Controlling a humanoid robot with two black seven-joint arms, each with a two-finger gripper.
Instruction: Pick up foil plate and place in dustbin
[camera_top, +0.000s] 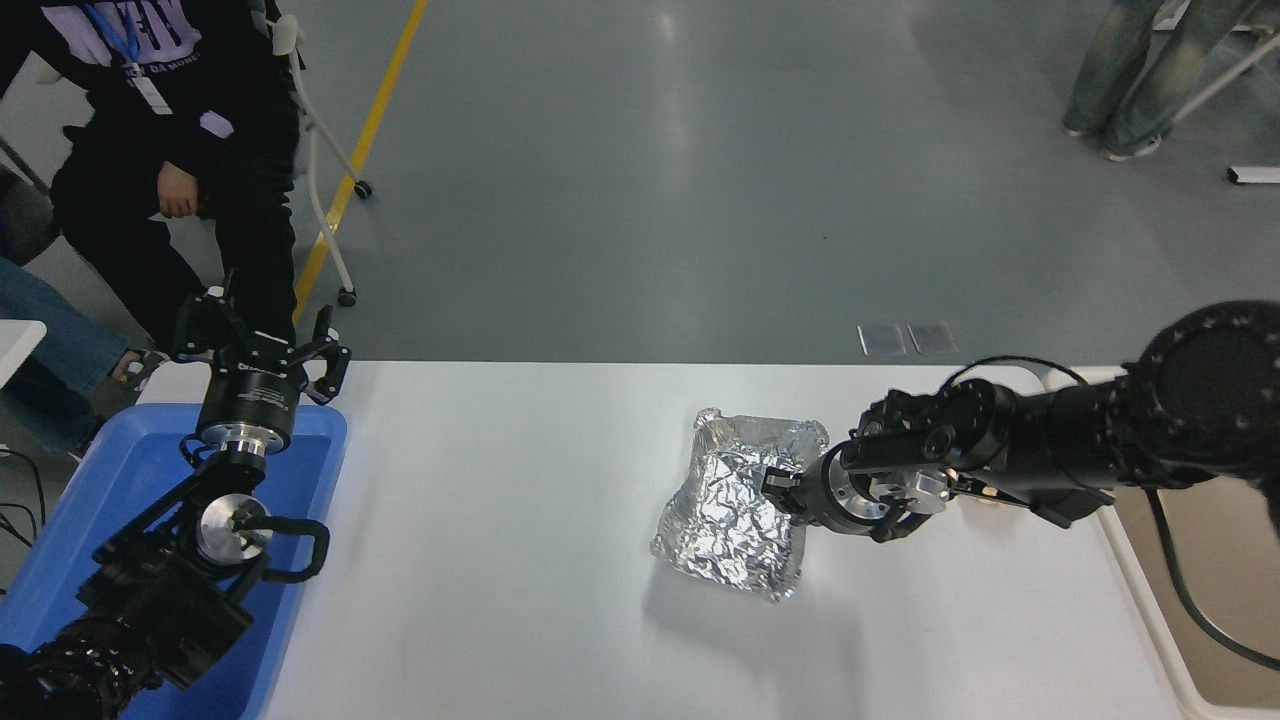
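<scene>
The right pincer (778, 487) reaches in from the right edge of the frame to just right of centre, its fingers closed on the right rim of the foil plate (730, 515). The plate is tilted, its right side raised, and it casts a shadow on the white tabletop (500, 560) below it; whether its left edge touches the surface cannot be told. The beige dustbin (1215, 600) sits at the right edge of the frame, partly hidden by the right arm. The left pincer (262, 335) is parked at the left of the frame above the blue tub (130, 470), its fingers spread and empty. A seated person (160, 150) occupies the upper left corner.
</scene>
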